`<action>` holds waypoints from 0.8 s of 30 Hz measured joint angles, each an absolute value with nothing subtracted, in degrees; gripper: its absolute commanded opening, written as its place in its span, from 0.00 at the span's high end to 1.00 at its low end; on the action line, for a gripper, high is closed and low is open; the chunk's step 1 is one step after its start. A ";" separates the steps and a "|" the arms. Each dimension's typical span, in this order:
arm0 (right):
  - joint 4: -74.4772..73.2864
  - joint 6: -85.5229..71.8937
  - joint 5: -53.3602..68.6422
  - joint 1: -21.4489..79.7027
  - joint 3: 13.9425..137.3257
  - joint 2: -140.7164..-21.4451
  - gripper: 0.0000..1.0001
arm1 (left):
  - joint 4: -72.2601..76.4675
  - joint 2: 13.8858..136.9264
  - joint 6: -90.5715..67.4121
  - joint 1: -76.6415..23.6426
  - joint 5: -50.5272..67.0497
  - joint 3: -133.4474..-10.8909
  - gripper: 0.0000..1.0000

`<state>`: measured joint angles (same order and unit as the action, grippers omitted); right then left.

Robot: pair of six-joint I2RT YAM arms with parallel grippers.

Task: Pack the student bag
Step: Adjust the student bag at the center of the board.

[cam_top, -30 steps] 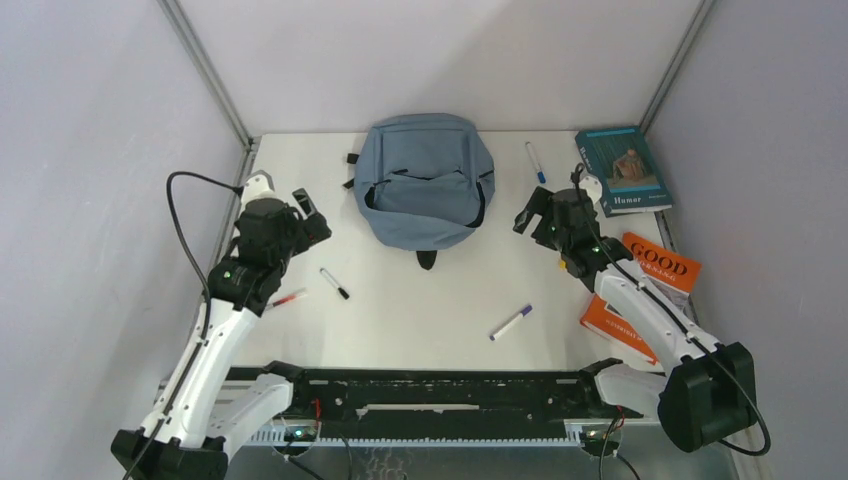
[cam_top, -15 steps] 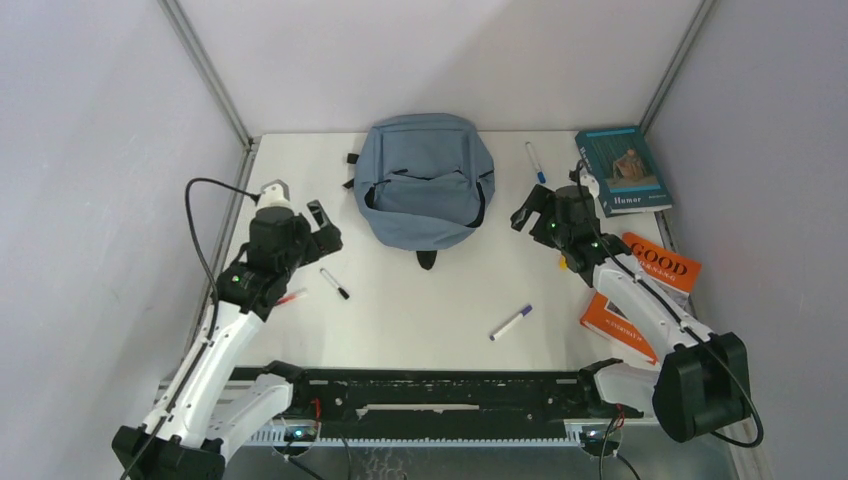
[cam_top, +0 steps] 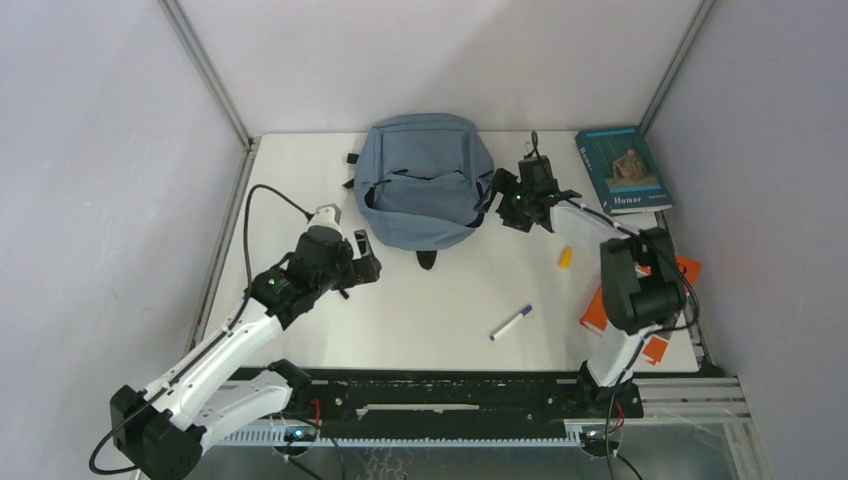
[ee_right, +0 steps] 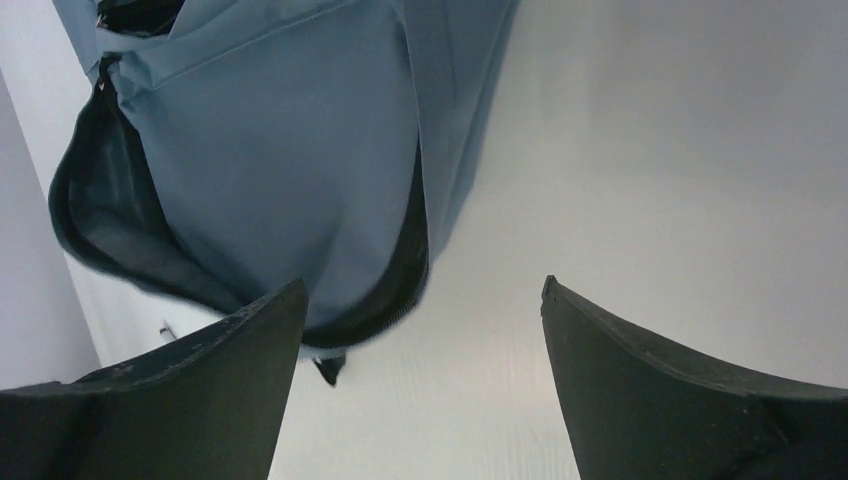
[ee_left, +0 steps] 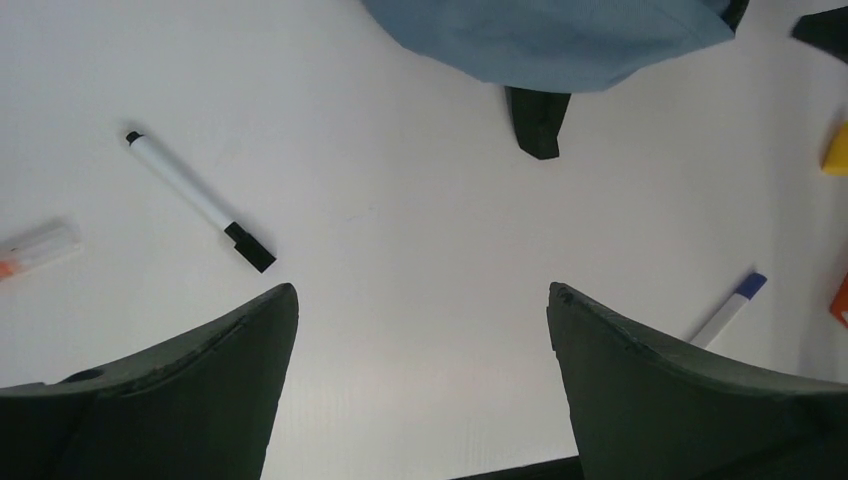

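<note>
1. From above: the student bag (cam_top: 425,180) lies flat at the far middle of the surface (cam_top: 450,300). Its zip mouth arcs from side to side across it. My right claw (cam_top: 497,204) is spread wide and holds nothing, just beside the bag's right edge, where that arc ends. My left claw (cam_top: 364,262) is just as wide and empty, near the bag's near-left corner but apart from it. I judge the right arm the nearer one to the opening.

2. Left wrist: the bag (ee_left: 560,40) lies ahead of my left claw (ee_left: 420,292) and a little to the right. Its black tab (ee_left: 540,130) points back toward me. A black-capped marker (ee_left: 198,200) lies ahead to the left, and a blue-capped marker (ee_left: 730,305) off to the right. Nothing sits between my fingers.

3. Right wrist: the bag (ee_right: 270,150) fills the upper left, ahead of my right claw (ee_right: 420,285). Its black zip line (ee_right: 415,260) runs down toward my left finger, and the mouth gapes dark further left. I cannot tell whether that finger touches the fabric.
</note>
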<state>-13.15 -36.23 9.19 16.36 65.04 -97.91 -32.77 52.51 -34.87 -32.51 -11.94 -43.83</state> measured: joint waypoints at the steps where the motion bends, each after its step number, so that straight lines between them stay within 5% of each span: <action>1: -12.56 -36.80 10.11 16.34 66.19 -100.07 0.09 | -32.69 52.42 -35.16 -32.51 -12.32 -43.86 0.02; 4: -10.66 -39.00 13.08 16.25 69.93 -107.11 0.29 | -32.45 52.82 -36.01 -32.51 -13.10 -44.05 0.02; 9: -9.04 -41.34 18.48 16.34 72.01 -113.10 1.00 | -32.73 56.03 -36.69 -32.51 -13.28 -45.01 0.02; 24: -13.54 -33.82 22.63 20.56 64.88 -100.53 1.00 | -35.68 59.66 -34.70 -27.18 -13.93 -52.53 0.01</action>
<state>-13.54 -33.82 22.63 20.56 64.88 -100.53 -35.68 59.66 -34.70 -27.18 -13.93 -52.53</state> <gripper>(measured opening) 0.019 0.985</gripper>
